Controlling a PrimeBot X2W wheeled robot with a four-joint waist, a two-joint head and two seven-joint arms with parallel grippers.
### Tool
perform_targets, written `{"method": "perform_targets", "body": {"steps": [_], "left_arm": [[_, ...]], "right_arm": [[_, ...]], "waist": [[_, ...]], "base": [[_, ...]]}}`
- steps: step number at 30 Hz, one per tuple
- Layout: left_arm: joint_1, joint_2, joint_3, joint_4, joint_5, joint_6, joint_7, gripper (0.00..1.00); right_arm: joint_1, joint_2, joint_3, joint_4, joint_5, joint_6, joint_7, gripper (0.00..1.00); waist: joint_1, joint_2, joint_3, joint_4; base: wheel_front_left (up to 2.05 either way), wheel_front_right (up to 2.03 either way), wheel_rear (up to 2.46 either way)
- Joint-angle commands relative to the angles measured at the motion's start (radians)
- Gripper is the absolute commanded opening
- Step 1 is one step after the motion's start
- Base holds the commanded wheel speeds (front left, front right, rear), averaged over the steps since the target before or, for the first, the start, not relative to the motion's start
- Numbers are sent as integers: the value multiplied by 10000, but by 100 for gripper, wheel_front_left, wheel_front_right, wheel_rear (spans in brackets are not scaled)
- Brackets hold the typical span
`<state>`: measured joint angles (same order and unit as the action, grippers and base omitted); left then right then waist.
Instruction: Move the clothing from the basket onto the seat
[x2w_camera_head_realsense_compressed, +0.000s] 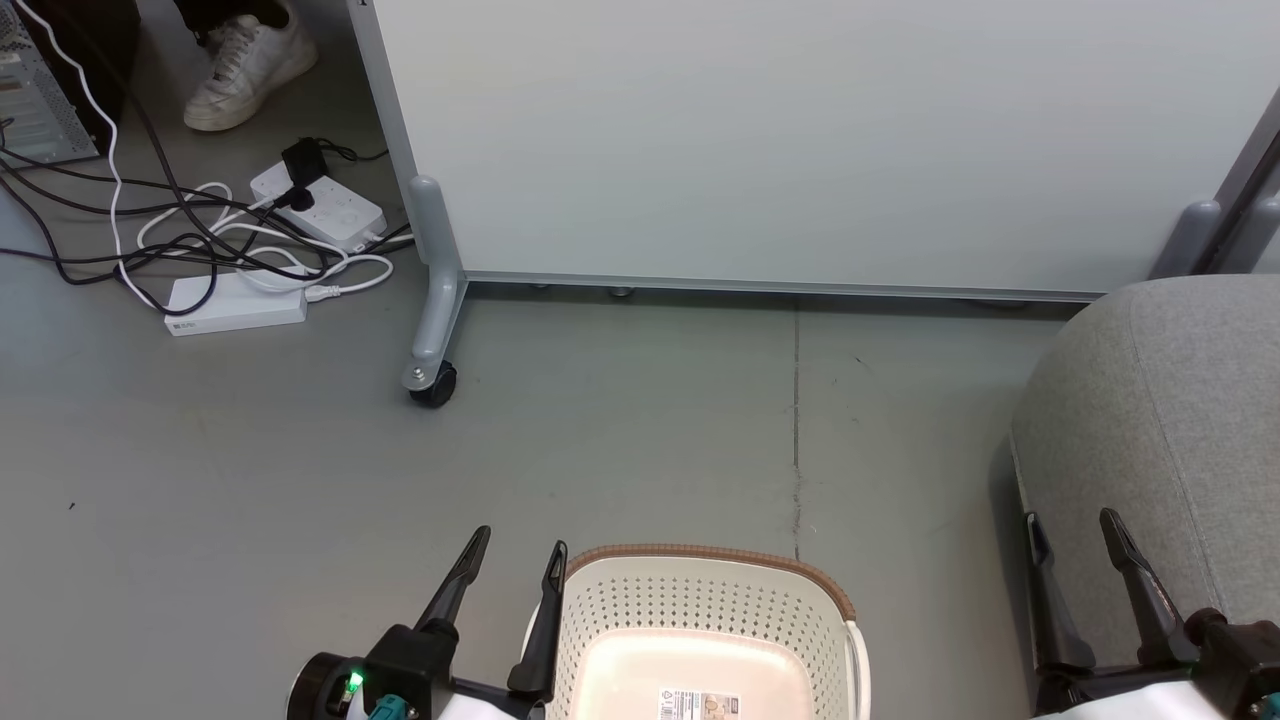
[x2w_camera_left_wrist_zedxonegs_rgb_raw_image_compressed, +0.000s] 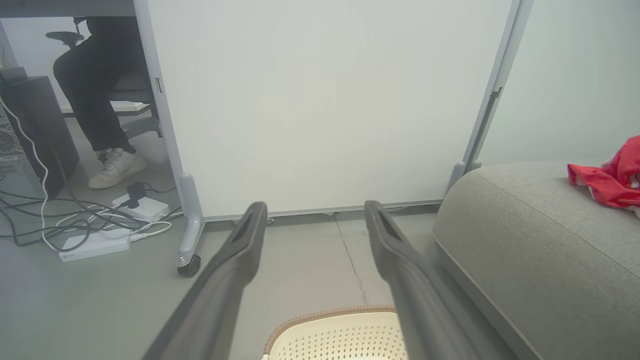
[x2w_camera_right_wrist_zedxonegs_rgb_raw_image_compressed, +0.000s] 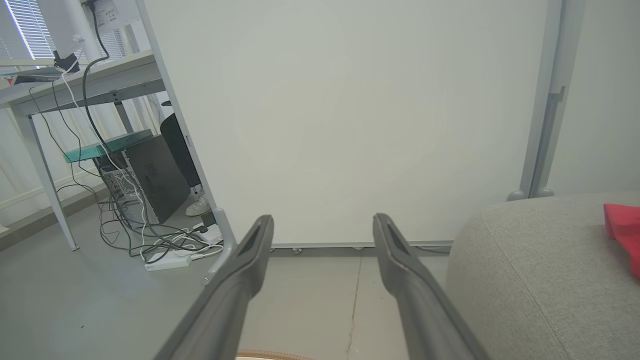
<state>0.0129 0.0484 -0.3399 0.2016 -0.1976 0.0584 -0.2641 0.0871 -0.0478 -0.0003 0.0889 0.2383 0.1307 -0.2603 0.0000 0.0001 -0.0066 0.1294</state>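
Note:
The cream basket (x2w_camera_head_realsense_compressed: 700, 610) with a brown rim stands on the floor at the bottom middle of the head view; its visible inside holds just a label sticker (x2w_camera_head_realsense_compressed: 698, 704). The basket (x2w_camera_left_wrist_zedxonegs_rgb_raw_image_compressed: 340, 332) rim also shows low in the left wrist view. Red clothing (x2w_camera_left_wrist_zedxonegs_rgb_raw_image_compressed: 612, 175) lies on the grey seat (x2w_camera_left_wrist_zedxonegs_rgb_raw_image_compressed: 540, 250) at the right; a red edge of clothing (x2w_camera_right_wrist_zedxonegs_rgb_raw_image_compressed: 622, 227) rests on the seat (x2w_camera_right_wrist_zedxonegs_rgb_raw_image_compressed: 545, 270) too. In the head view the seat (x2w_camera_head_realsense_compressed: 1180, 420) is at the right. My left gripper (x2w_camera_head_realsense_compressed: 520, 545) is open beside the basket's left rim. My right gripper (x2w_camera_head_realsense_compressed: 1070, 525) is open at the seat's front corner.
A pale wheeled partition panel (x2w_camera_head_realsense_compressed: 800, 140) stands behind, its caster (x2w_camera_head_realsense_compressed: 432, 384) on the floor. Power strips and tangled cables (x2w_camera_head_realsense_compressed: 250, 250) lie at the far left, by a person's white shoe (x2w_camera_head_realsense_compressed: 245, 70). A computer tower (x2w_camera_right_wrist_zedxonegs_rgb_raw_image_compressed: 150, 180) sits under a desk.

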Motion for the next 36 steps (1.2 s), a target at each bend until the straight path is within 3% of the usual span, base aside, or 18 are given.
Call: {"method": "perform_targets", "body": {"steps": [1,12,13,17,36], "left_arm": [[33,39,16,12,-72,-52,-1,100],[97,39,89,89,-282,-104,-1,100],[37,0,40,88,-259,-125,0,0],[218,0,-8,366,-333,-133,21,0],[-384,62,423,454,-3736,-437,718,0]], "right_arm": [[-49,-35,-30,25,-61,2,-55,100],[-14,-35,7,41,-97,2,-55,100],[3,0,34,8,-59,0,0,0],[149,99,77,326,39,0,50,0],[218,-81,-526,74,3494,0,829,0]], "waist": [[0,-1,-14,3],[0,-1,-63,19],[0,-1,-65,20],[0,-1,-67,12],[0,-1,-49,-177]], "base": [[0,0,0],[0,0,0],[0,0,0],[0,0,0],[0,0,0]]}}
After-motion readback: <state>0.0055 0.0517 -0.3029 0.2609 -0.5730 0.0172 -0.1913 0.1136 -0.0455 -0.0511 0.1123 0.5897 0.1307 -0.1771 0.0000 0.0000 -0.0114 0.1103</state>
